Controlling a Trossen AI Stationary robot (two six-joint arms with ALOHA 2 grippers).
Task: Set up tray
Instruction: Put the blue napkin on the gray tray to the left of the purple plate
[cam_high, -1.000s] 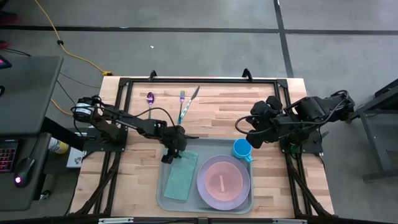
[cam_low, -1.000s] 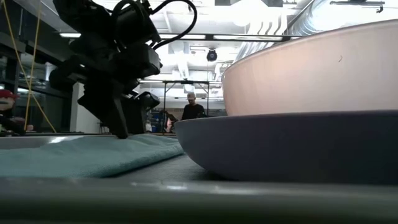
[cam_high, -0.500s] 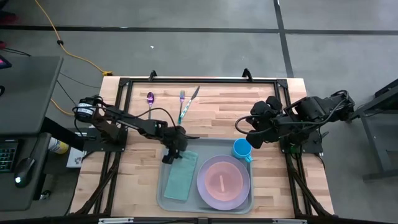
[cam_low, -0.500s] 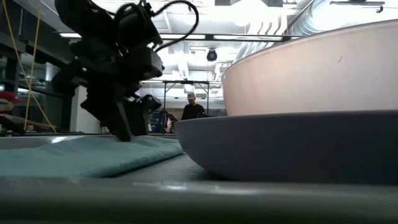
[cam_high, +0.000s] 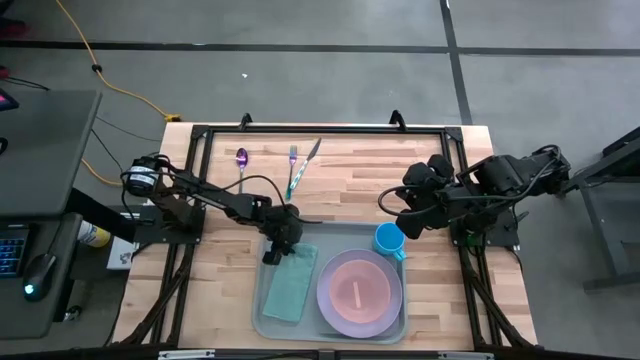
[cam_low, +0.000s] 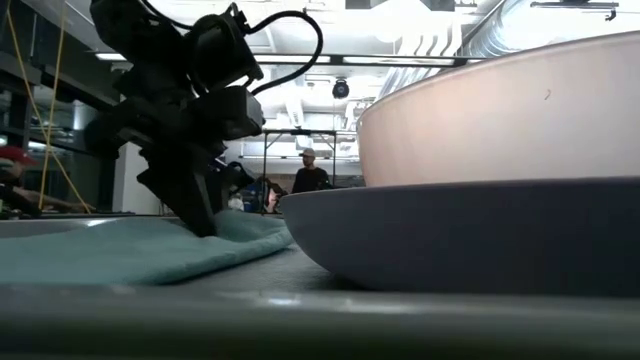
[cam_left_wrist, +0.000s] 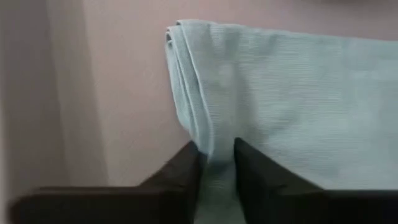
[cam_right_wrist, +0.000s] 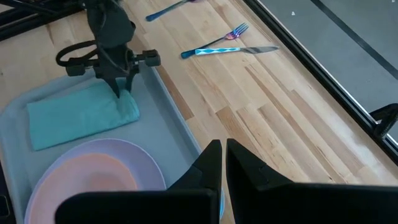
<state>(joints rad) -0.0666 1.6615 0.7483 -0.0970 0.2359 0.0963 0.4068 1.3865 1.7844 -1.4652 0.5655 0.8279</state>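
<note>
**Left gripper pinches the napkin corner on the tray**

On the far left of the wooden table (cam_high: 225, 260) the left arm reaches in from its base toward the middle. Beyond it, at the back of the table, lie a purple spoon (cam_high: 241, 159), a fork (cam_high: 293, 158) and a knife (cam_high: 312, 152), the fork and knife close together, the spoon a little apart.

The left gripper (cam_high: 275, 248) stands over the back left corner of the tray (cam_high: 262, 305), which sits at the front middle of the table. Its fingers (cam_left_wrist: 186, 174) are clamped on the folded edge of the teal napkin (cam_high: 290, 283), with cloth caught between them; the napkin lies flat along the tray's left side.

To the right of the napkin, a lilac plate (cam_high: 332, 308) holds a smaller pink bowl (cam_high: 355, 293), both inside the tray. A blue cup (cam_high: 389, 240) stands at the tray's back right corner.

Farther right, the right gripper (cam_right_wrist: 219, 163) hovers high above the table, its fingers nearly together with nothing between them.

In the room behind, a person (cam_low: 310, 172) stands well off.
</note>
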